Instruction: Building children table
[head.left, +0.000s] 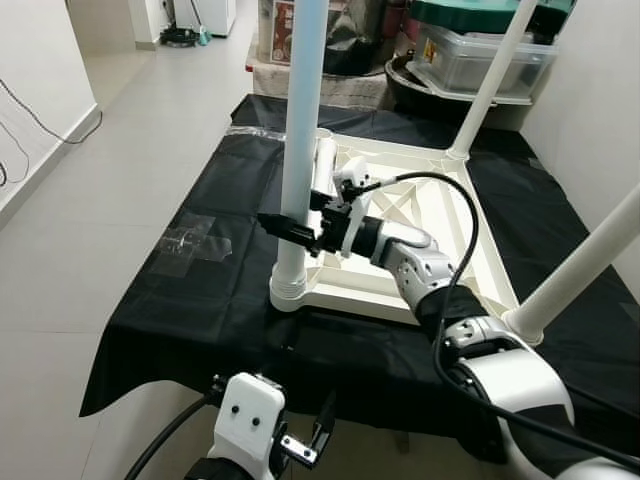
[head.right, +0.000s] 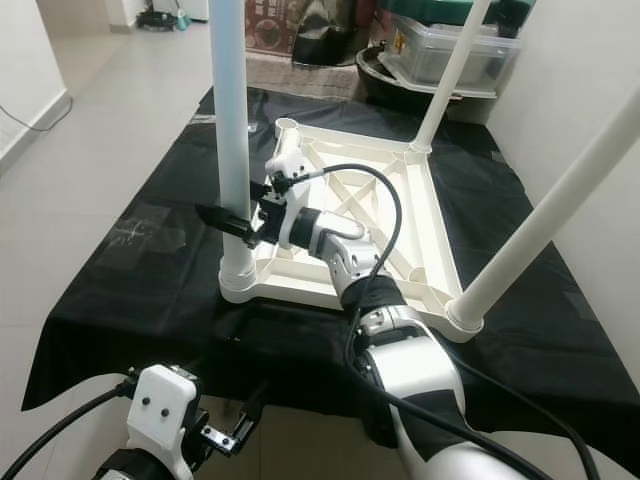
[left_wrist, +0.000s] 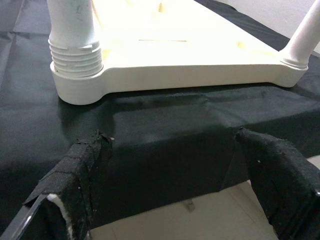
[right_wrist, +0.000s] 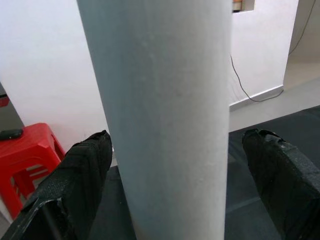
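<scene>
A: How is the right arm posed?

B: The right arm (head.left: 420, 262) is stretched forward and across over the upturned tabletop (head.left: 400, 225), with the forearm held roughly level. The right gripper (head.left: 290, 228) is set around the near leg (head.left: 302, 130), above its threaded collar. The fingers (right_wrist: 82, 170) are seen spread, one on either side of the leg; whether they press on it cannot be told.

A: And the left arm?

B: The left gripper (head.left: 322, 425) is held low, short of the near edge of the tabletop, at the border of the black cloth (head.left: 190, 300). Its fingers (left_wrist: 75, 175) are spread with nothing between them.

A: What is found around the tabletop?

B: It is laid upside down on the black cloth, which is spread over a work table above the tiled floor (head.left: 110, 180). Beyond its far edge, a clear storage box (head.left: 480, 60) and other stored goods are stacked. A patch of clear tape (head.left: 190, 240) is stuck on the cloth beside the near leg. A black cable (head.left: 455, 230) is looped from the right wrist over the tabletop. A red stool (right_wrist: 22, 155) is seen beyond the near leg in the right wrist view.

A: Which way do the legs point?

B: The near leg is stood upright in its corner socket, long axis close to vertical. Another leg (head.left: 495, 75) rises from the far corner and a third (head.left: 585, 265) from the near corner on the robot's right; both appear to lean outward.
</scene>
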